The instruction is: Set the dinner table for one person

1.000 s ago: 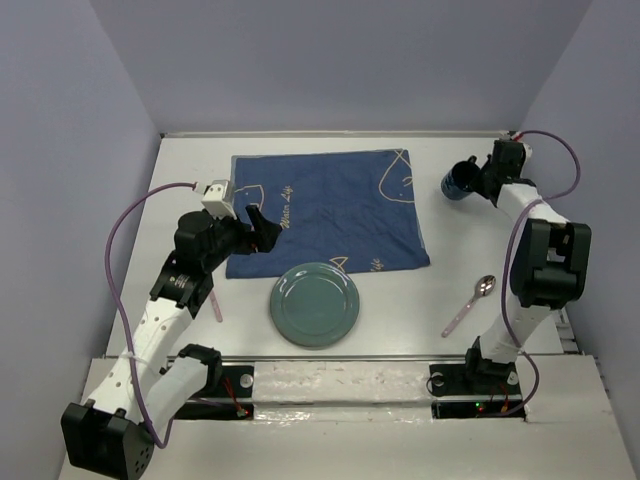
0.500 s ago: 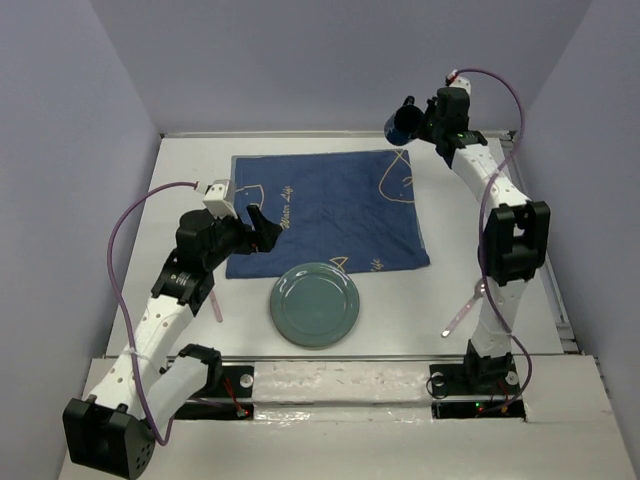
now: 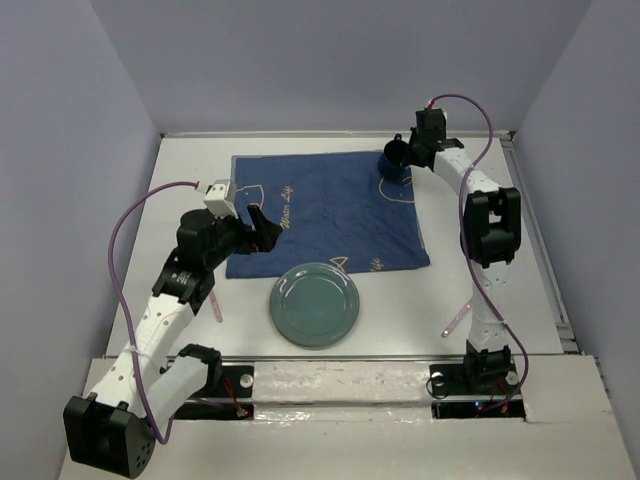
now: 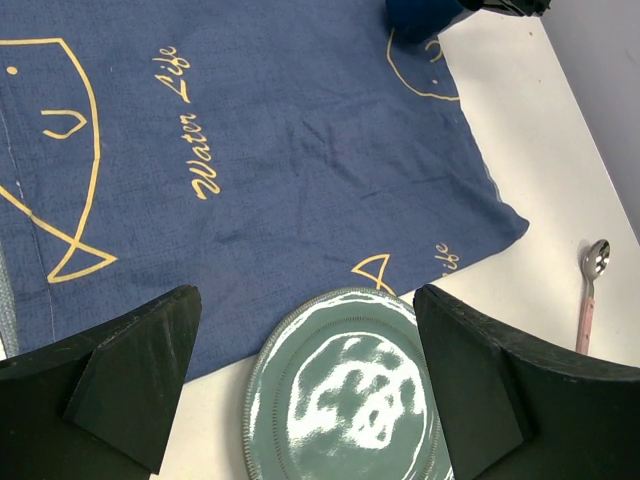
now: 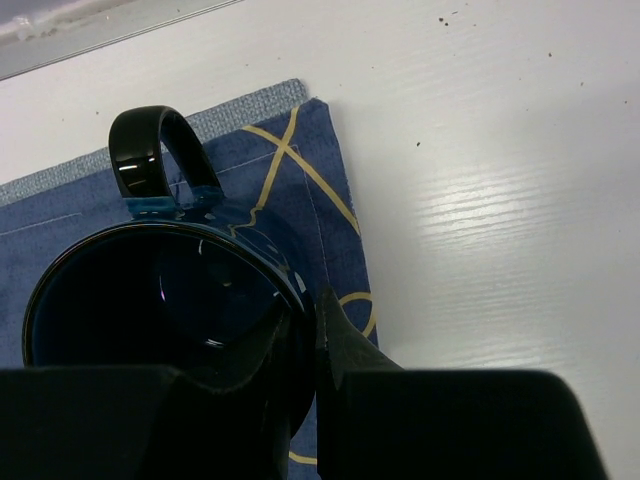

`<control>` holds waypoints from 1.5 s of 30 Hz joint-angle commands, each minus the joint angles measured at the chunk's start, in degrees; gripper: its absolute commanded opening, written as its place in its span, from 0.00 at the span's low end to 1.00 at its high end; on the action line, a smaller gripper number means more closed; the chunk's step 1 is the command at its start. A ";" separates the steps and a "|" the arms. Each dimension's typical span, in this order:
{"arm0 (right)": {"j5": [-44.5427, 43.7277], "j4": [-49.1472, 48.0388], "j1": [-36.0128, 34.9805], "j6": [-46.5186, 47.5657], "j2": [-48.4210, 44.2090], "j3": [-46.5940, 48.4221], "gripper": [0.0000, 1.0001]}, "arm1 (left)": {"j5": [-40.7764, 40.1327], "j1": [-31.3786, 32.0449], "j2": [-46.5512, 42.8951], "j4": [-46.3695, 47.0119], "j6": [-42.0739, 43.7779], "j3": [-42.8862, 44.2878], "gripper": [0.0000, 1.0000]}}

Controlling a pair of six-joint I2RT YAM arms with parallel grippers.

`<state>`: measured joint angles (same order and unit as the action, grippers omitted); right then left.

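Observation:
The white dinner table carries a dark blue cloth with pale fish outlines. A teal plate lies at the cloth's near edge, mostly on the bare table. My right gripper is shut on the rim of a dark blue mug over the cloth's far right corner. In the right wrist view the gripper pinches the mug wall, with the handle pointing away. I cannot tell if the mug touches the cloth. My left gripper is open and empty over the cloth's left edge, and the plate shows between its fingers.
A spoon with a pink handle lies on the table right of the plate, and in the top view the spoon is partly behind the right arm. A thin pink utensil lies under the left arm. Grey walls enclose the table.
The right arm has carried the mug from the table's far right side, up and to the left, then down over the cloth's far right corner. The left arm has not moved.

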<state>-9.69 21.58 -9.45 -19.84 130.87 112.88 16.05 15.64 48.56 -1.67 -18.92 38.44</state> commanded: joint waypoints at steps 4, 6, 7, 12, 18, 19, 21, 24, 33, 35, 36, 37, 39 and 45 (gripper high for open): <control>0.38 -4.09 -0.39 -0.47 0.00 5.59 0.00 | 0.82 -0.43 -0.13 0.88 0.99 1.47 0.99; 0.20 -3.92 -0.92 -0.47 1.05 6.65 0.00 | 1.00 -0.43 -0.04 0.97 0.99 1.47 0.99; 0.11 -3.83 -0.92 -0.55 1.32 6.83 0.00 | 1.08 -0.43 -0.04 0.88 0.99 1.47 0.99; -0.76 -2.25 -0.92 -0.03 3.25 8.94 0.01 | 1.00 -0.52 0.05 0.79 1.08 1.55 0.99; -0.41 -2.25 -0.92 -0.03 3.17 8.93 0.19 | 1.17 -0.52 0.14 0.88 0.99 1.55 0.99; -0.41 -2.16 -0.92 -0.03 3.25 9.28 0.22 | 1.09 -0.43 0.14 0.88 0.99 1.55 0.99; 0.02 -1.98 -0.92 -0.03 3.34 9.99 0.31 | 1.08 -0.43 0.14 0.88 0.99 1.55 0.99; 0.90 -1.81 -0.92 -0.47 2.81 10.96 0.47 | 1.00 -0.43 0.14 0.88 0.99 1.55 0.99; 6.25 -2.85 -0.92 -0.90 -13.77 -2.10 0.60 | 0.21 -1.13 -1.18 0.88 1.08 1.38 0.99; 14.20 -8.20 -0.92 -2.65 -21.32 -12.02 0.59 | -0.06 -1.66 -1.71 0.88 1.07 1.38 0.99; 17.83 -11.53 -0.92 -4.75 -25.53 -18.07 0.59 | -0.06 -1.75 -1.88 0.88 1.08 1.38 0.99; 20.56 -14.09 -1.53 -5.91 -33.93 -29.79 0.59 | -0.23 -1.93 -2.15 0.88 1.08 1.47 0.99; 28.47 -20.59 -2.93 -9.41 -42.06 -41.10 0.57 | -0.41 -2.19 -2.50 0.79 1.08 1.55 0.99; 48.16 -26.15 -6.19 -14.17 -62.82 -74.18 0.58 | -0.67 -2.45 -4.43 1.23 1.07 1.12 0.99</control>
<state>21.96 -0.27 -14.15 -29.04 71.29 52.16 15.35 13.58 46.22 -2.13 -18.87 38.44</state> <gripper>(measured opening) 0.577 0.989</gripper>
